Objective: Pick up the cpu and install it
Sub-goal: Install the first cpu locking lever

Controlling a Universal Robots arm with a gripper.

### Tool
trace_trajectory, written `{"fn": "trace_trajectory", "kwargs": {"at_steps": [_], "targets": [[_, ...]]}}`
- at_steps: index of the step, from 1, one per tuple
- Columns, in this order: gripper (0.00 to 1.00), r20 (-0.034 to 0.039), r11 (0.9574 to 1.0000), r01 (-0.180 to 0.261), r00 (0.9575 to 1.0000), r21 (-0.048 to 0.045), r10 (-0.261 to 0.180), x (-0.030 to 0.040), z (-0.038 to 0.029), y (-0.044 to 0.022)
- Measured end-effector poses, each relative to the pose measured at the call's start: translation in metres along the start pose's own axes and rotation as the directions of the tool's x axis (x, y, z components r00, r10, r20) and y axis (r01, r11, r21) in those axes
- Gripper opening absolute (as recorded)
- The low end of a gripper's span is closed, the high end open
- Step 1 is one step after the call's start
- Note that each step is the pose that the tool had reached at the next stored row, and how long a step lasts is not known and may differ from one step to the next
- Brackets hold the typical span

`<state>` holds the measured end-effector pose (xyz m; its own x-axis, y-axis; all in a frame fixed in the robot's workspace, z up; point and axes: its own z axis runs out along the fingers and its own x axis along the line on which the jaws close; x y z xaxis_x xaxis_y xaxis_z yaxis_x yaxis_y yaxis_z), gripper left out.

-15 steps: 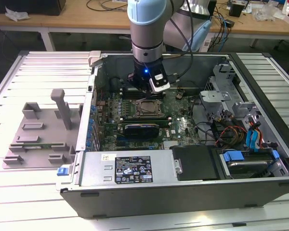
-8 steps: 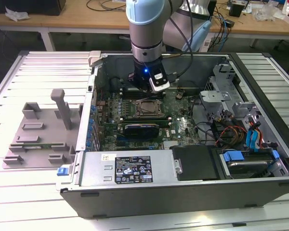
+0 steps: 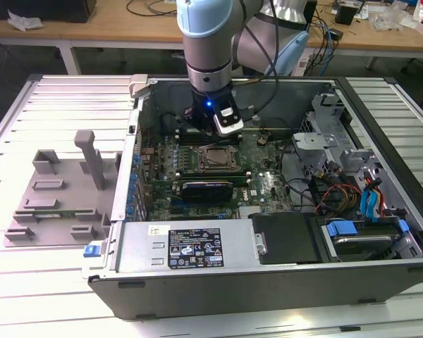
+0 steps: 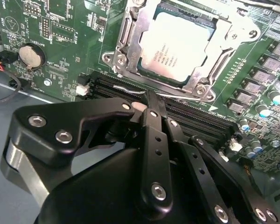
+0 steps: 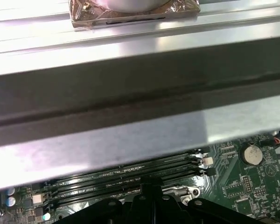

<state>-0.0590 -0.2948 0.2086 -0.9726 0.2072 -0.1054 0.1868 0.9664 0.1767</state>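
One gripper (image 4: pixel 151 100) fills the foreground of the second wrist view, its black fingers (image 4: pixel 154 140) pressed together with nothing between them, the tips poised over the dark memory slots (image 4: pixel 196 119) on the green motherboard (image 4: pixel 60 56). Just beyond those tips, the cpu (image 4: pixel 177 46) lies flat inside the metal socket frame (image 4: pixel 126 44), its silver top facing up. A round coin battery (image 4: pixel 30 55) sits on the board off to one side of the socket. From the exterior view, the arm (image 3: pixel 208 49) reaches down into the open computer case (image 3: pixel 268 274), with the gripper (image 3: pixel 222 130) just above the socket (image 3: pixel 215 158) near the middle of the board. Farther off, at the exterior view's left, a grey plastic tray (image 3: pixel 56 197) with upright posts rests on the slatted metal table (image 3: pixel 28 296) beside the case.
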Motion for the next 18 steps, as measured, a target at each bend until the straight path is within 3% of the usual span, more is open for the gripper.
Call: {"fn": "trace_trajectory", "kwargs": {"at_steps": [1, 3, 7, 14, 17, 18], "targets": [[0.11, 0.0050, 1.0000, -0.003, 1.0000, 0.0024, 0.003, 0.0005, 0.0009, -0.0001], [0.11, 0.0082, 0.9999, -0.012, 0.9999, 0.0040, 0.012, 0.0007, 0.0016, -0.0002], [0.11, 0.0211, 0.9970, -0.076, 0.9969, 0.0144, 0.075, 0.0009, 0.0032, -0.0005], [0.11, 0.0333, 0.9913, -0.129, 0.9912, 0.0253, 0.128, 0.0014, 0.0040, 0.0015], [0.11, 0.0360, 0.9907, -0.132, 0.9907, 0.0314, 0.131, 0.0016, 0.0042, 0.0022], [0.11, 0.0421, 0.9909, -0.132, 0.9906, 0.0295, 0.130, 0.0022, 0.0040, 0.0021]]}}
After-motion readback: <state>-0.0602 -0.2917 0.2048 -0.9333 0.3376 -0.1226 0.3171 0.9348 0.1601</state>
